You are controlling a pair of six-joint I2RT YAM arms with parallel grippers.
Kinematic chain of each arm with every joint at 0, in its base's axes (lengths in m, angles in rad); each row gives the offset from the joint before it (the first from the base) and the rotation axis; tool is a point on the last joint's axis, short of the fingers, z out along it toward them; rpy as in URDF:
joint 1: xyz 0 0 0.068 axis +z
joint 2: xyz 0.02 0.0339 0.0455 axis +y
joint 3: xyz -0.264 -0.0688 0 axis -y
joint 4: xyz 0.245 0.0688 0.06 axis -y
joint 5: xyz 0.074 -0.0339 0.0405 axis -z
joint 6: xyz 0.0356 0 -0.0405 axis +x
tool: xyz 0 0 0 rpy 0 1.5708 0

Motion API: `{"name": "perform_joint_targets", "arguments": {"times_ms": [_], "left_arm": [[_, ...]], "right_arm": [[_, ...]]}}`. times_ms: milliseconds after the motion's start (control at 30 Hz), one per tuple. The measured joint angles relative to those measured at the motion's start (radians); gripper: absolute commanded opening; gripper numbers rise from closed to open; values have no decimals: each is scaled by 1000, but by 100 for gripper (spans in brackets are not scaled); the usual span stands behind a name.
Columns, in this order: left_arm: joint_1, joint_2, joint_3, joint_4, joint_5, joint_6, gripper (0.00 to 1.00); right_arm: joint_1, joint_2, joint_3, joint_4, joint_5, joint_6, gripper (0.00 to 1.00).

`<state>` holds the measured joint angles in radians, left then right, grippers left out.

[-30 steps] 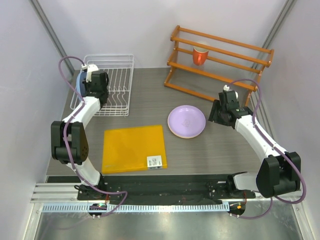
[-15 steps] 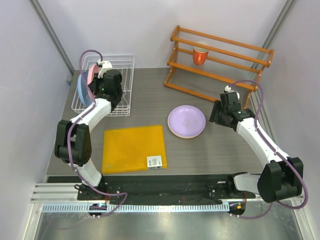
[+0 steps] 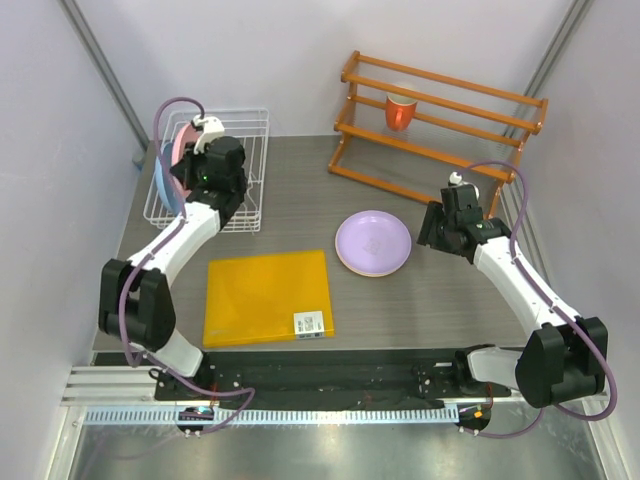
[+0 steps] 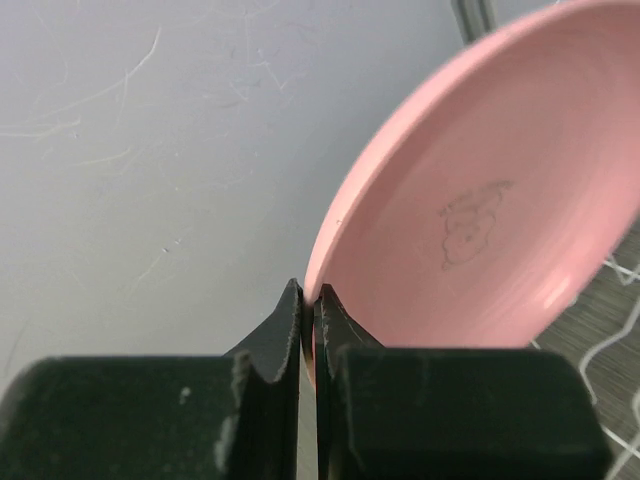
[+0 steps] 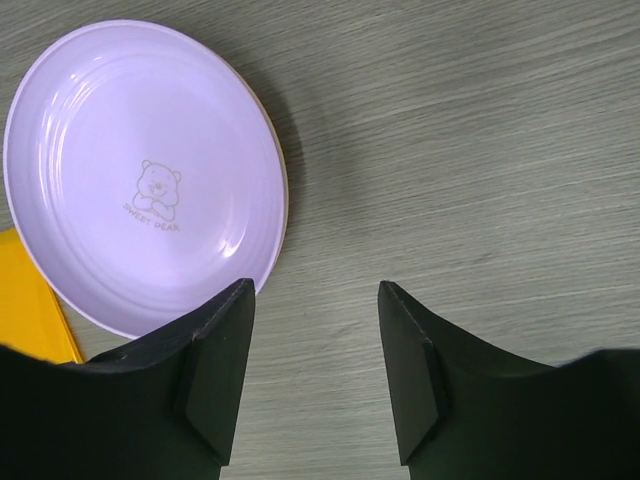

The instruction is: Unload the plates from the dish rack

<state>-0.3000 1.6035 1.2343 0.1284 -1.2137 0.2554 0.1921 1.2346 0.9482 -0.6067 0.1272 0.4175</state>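
My left gripper is shut on the rim of the pink plate, which it holds on edge above the left part of the white dish rack. From above, the left gripper and pink plate sit just over a light blue plate standing upright in the rack. The lilac plate lies flat on the table, an orange-yellow rim showing beneath its edge. My right gripper hangs open over bare table just right of the lilac plate, holding nothing.
A square yellow-orange mat lies at the front middle of the table. An orange wooden stepped shelf with a red cup stands at the back right. Walls close in on both sides.
The left gripper has risen over the rack's left end with the pink plate. The right arm has hardly moved.
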Motion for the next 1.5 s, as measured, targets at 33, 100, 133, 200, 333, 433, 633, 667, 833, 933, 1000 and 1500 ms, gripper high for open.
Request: {"name": "perform_joint_targets", "arguments": {"times_ms": [33, 100, 133, 200, 333, 433, 633, 667, 833, 933, 1000, 1500], "left_arm": [[-8, -17, 2, -27, 5, -19, 0], [-32, -60, 13, -101, 37, -76, 0], [-48, -80, 18, -137, 54, -101, 0], [-89, -119, 39, -231, 121, -185, 0], [-148, -161, 93, -385, 332, -367, 0], [-182, -187, 83, -443, 492, -486, 0], [-254, -192, 18, -486, 676, -636, 0], [-266, -192, 4, -485, 704, -658, 0], [-315, -191, -47, -485, 796, -750, 0], [-341, -185, -50, -482, 822, -781, 0], [-355, -182, -50, -476, 836, -799, 0], [-383, -171, -69, -435, 862, -836, 41]], "right_arm": [[0, 0, 0, 0, -6, 0, 60], [0, 0, 0, 2, -24, 0, 60], [0, 0, 0, 5, -35, 0, 60], [0, 0, 2, 15, -70, 0, 61], [3, 0, 20, 64, -168, 11, 70], [18, 4, 48, 119, -221, 28, 72], [85, 47, 113, 235, -293, 68, 72], [95, 55, 116, 254, -303, 76, 72], [119, 100, 117, 327, -344, 117, 72], [127, 135, 114, 361, -362, 137, 72], [130, 151, 111, 375, -367, 144, 71], [142, 235, 90, 407, -417, 151, 1]]}}
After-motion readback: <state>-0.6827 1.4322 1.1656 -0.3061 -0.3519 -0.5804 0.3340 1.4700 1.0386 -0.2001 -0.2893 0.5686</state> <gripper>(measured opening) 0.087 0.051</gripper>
